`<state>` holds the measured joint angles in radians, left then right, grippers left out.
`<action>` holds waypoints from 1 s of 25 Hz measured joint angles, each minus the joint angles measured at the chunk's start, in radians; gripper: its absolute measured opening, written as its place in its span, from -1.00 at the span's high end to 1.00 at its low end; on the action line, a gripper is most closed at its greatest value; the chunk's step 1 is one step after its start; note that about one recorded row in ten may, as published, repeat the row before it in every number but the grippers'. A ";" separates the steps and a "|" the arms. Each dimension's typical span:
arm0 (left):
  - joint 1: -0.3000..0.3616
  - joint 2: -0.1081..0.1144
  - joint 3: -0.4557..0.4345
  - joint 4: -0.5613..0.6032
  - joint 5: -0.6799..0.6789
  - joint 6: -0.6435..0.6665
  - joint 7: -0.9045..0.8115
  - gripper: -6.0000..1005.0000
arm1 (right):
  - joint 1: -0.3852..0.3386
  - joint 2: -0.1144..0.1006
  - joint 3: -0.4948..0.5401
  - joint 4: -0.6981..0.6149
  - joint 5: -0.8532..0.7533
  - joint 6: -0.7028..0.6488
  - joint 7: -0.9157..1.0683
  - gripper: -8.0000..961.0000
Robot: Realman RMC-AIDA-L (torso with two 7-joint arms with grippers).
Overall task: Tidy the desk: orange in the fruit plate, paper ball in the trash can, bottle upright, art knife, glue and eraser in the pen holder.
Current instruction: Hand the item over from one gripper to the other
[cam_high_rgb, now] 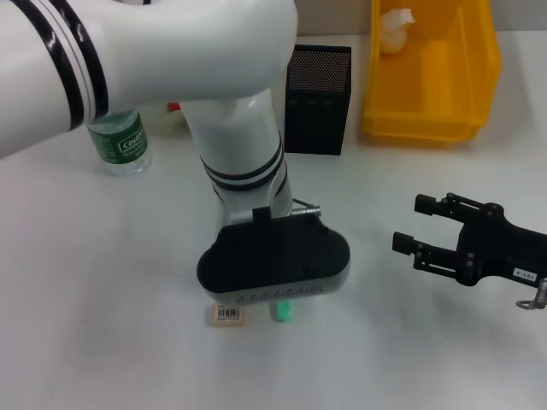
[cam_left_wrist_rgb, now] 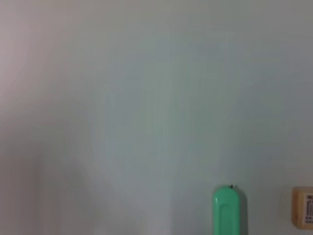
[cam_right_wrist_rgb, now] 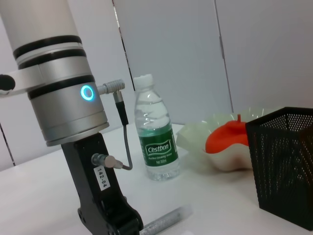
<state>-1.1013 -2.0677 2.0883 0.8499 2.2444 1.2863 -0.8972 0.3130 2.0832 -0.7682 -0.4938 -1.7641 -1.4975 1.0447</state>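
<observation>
My left gripper point(cam_high_rgb: 273, 265) hangs low over the desk point(cam_high_rgb: 102, 282), right above the beige eraser point(cam_high_rgb: 228, 314) point(cam_left_wrist_rgb: 303, 214) and a green plastic piece point(cam_high_rgb: 283, 313) point(cam_left_wrist_rgb: 226, 210). Whether that piece is the art knife or the glue I cannot tell. A silvery stick point(cam_right_wrist_rgb: 164, 223) lies beside the left arm. My right gripper point(cam_high_rgb: 419, 226) hovers open and empty to the right. The bottle point(cam_high_rgb: 120, 141) point(cam_right_wrist_rgb: 155, 142) stands upright. In the fruit plate point(cam_right_wrist_rgb: 195, 142) lies the orange point(cam_right_wrist_rgb: 227, 137). The paper ball point(cam_high_rgb: 395, 30) rests in the trash can point(cam_high_rgb: 432, 120).
The black mesh pen holder point(cam_high_rgb: 318, 98) point(cam_right_wrist_rgb: 286, 166) stands at the back centre, just left of the yellow bin. The left arm's wide body covers much of the desk's middle and back left in the head view.
</observation>
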 joint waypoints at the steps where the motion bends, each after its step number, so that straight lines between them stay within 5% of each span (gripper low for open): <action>1: 0.002 0.000 -0.005 0.002 0.002 0.002 -0.007 0.62 | 0.000 0.000 0.004 0.000 0.000 -0.004 0.000 -0.54; 4: 0.013 0.000 -0.052 0.016 0.011 0.019 -0.040 0.62 | -0.002 0.000 0.025 0.000 0.000 -0.017 0.000 -0.54; 7: 0.077 -0.002 -0.283 0.083 -0.005 0.150 -0.053 0.62 | -0.005 -0.001 0.052 0.000 0.000 -0.033 -0.003 -0.54; 10: 0.101 -0.003 -0.350 0.100 -0.033 0.183 -0.054 0.62 | -0.006 -0.003 0.076 0.000 0.000 -0.050 -0.004 -0.54; 25: 0.312 0.001 -0.874 0.056 -0.418 0.294 -0.231 0.62 | -0.005 -0.010 0.128 -0.011 0.000 -0.116 0.021 -0.54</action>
<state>-0.7888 -2.0667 1.2139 0.9063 1.8262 1.5806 -1.1284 0.3081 2.0736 -0.6402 -0.5048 -1.7643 -1.6131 1.0660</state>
